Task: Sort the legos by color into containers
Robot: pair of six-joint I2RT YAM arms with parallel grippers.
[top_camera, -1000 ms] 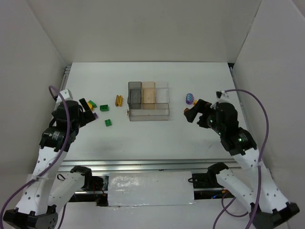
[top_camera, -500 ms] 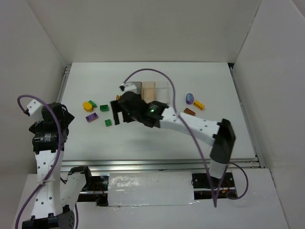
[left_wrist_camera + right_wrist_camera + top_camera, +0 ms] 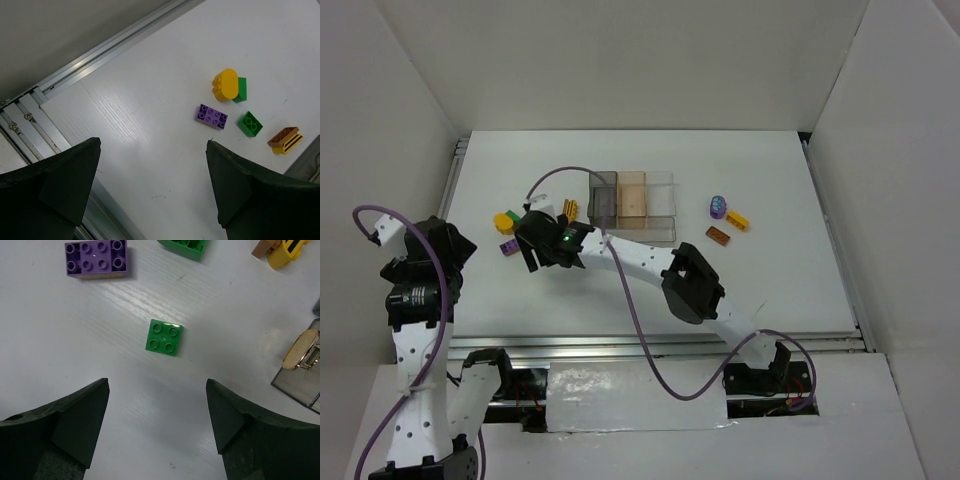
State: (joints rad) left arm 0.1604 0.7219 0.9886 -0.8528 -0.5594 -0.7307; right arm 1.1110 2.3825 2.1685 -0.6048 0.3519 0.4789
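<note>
1. Here, nearest to the bases, the left gripper hangs at the left edge of the white table, beside the metal rail. Its two dark fingers stand wide apart, with nothing between them.
2. The right arm stretches across the table to the left side. There the right gripper hovers over the surface with its jaws apart, gripping nothing.
3. Just ahead of its fingertips a green square brick with four studs lies flat on the table, touching neither finger.
4. A little further, to the left, lies a purple oblong brick, studs up and apart from the others.
5. Behind it a yellow round brick touches a second green brick.
6. Near these, just beside the tray's left wall, lies an orange-and-yellow pair of bricks pressed together.
7. The transparent tray stands in the middle of the table: a long clear compartment on the near side, then grey, tan and clear small ones behind. A gold clasp sits at its corner. I cannot tell if anything is inside.
8. Right of the tray lie an orange-brown brick, a yellow brick and, farthest, a purple domed piece, all on the table.
</note>
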